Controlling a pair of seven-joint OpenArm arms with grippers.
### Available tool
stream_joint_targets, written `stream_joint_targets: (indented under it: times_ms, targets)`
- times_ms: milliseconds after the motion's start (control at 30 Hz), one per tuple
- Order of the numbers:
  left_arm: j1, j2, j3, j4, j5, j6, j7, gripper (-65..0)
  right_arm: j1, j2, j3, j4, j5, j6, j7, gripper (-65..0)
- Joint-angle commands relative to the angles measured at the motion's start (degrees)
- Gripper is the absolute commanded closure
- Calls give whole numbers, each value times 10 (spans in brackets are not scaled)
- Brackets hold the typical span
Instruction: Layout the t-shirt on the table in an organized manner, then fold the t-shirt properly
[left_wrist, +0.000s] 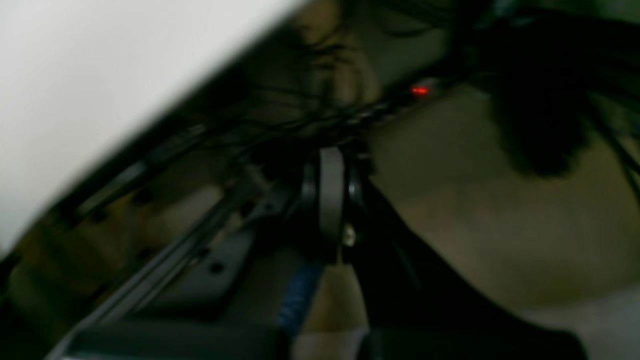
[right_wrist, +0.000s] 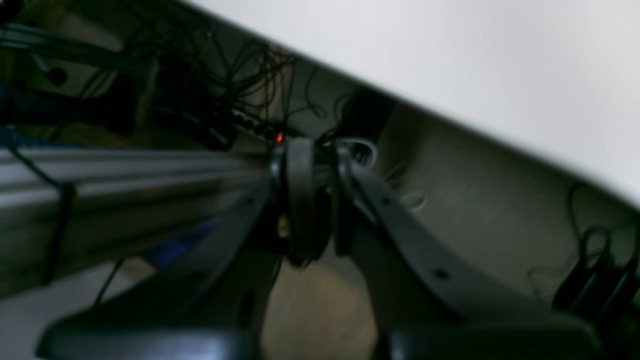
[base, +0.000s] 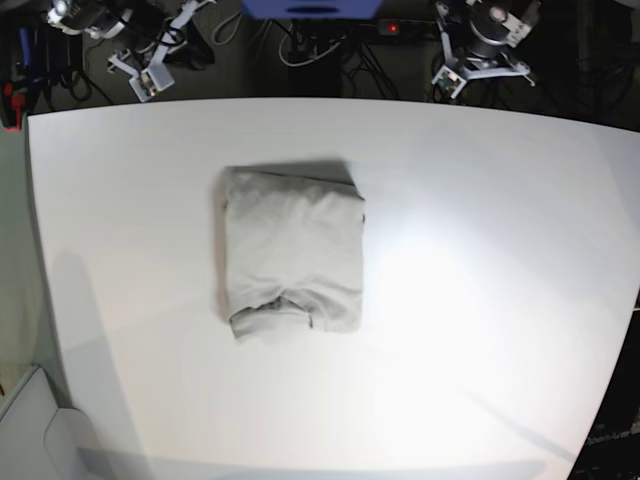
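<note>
The t-shirt (base: 292, 250) lies folded into a compact pale grey-beige rectangle on the white table (base: 480, 300), left of centre in the base view. Both arms are drawn back beyond the table's far edge, well away from the shirt. My left gripper (left_wrist: 340, 200) is shut with nothing in it and hangs over the floor beside the table edge (left_wrist: 75, 75). On my right gripper (right_wrist: 322, 200) the jaws stand a narrow gap apart and hold nothing; the table edge (right_wrist: 450, 65) runs above it. In the base view the right arm (base: 140, 55) is at top left and the left arm (base: 480, 45) at top right.
Cables and a power strip with a red light (base: 390, 27) lie on the floor behind the table. A metal frame rail (right_wrist: 125, 170) runs beside the right gripper. A blue box (base: 310, 8) sits at the top centre.
</note>
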Motion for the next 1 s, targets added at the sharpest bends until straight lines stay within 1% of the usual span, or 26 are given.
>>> stream_joint_targets:
  times_ms: [0,67,167,233,300,333,367,400,500,533,600,700,833,867,900,933,967]
  targets:
    - [3,-1,4,-11,4,4,0,0,-5,1,0,-6,7,4,15,-47]
    - [-8,-1,7,-68,4,4,-2,0,-4,0,0,-47,7,4,25,-47]
    - [-37,-9,5,-166,4,4,-4,0,6,0,-3,-123,7,4,58,-47]
    - [-71,-31,4,-243,2,5,-5,0,18,-1,-3,-190,7,4,87,-47]
    - [-112,-48,4,-329,-21,5,-12,0,47,-1,-14,-263,7,4,120,-47]
    - [-134,-60,4,-375,-37,5,-27,0,63,-1,-27,-306,7,4,139,-47]
    - [-153,-76,4,-424,-53,12,-47,0,79,-1,-40,-353,7,4,160,-47]
    - [-169,-86,7,-467,-65,32,-67,0,93,-1,-52,-396,7,4,179,-47]
    - [-214,-110,9,-593,-93,109,-145,0,143,-1,-94,-528,8,4,256,-47]
    - [-223,-115,9,-629,-101,127,-169,0,156,-3,-105,-569,9,4,284,-47]
    - [-240,-125,9,-699,-109,140,-213,0,182,-19,-117,-645,9,4,339,-47]
    - [-266,-128,6,-788,-135,143,-259,0,222,-37,-119,-762,8,4,416,-47]
    - [-305,-122,6,-906,-193,144,-331,0,296,-46,-121,-951,8,4,540,-48]
    - [-315,-120,7,-937,-202,151,-351,0,313,-50,-121,-989,8,4,571,-48]
    - [-327,-113,7,-970,-213,174,-374,0,328,-51,-121,-1028,8,4,604,-48]
    - [-335,-101,7,-995,-218,209,-397,0,338,-51,-121,-1053,8,-27,632,-49]
    - [-341,-93,7,-1012,-222,242,-419,-1,342,-51,-121,-1067,8,-78,653,-51]
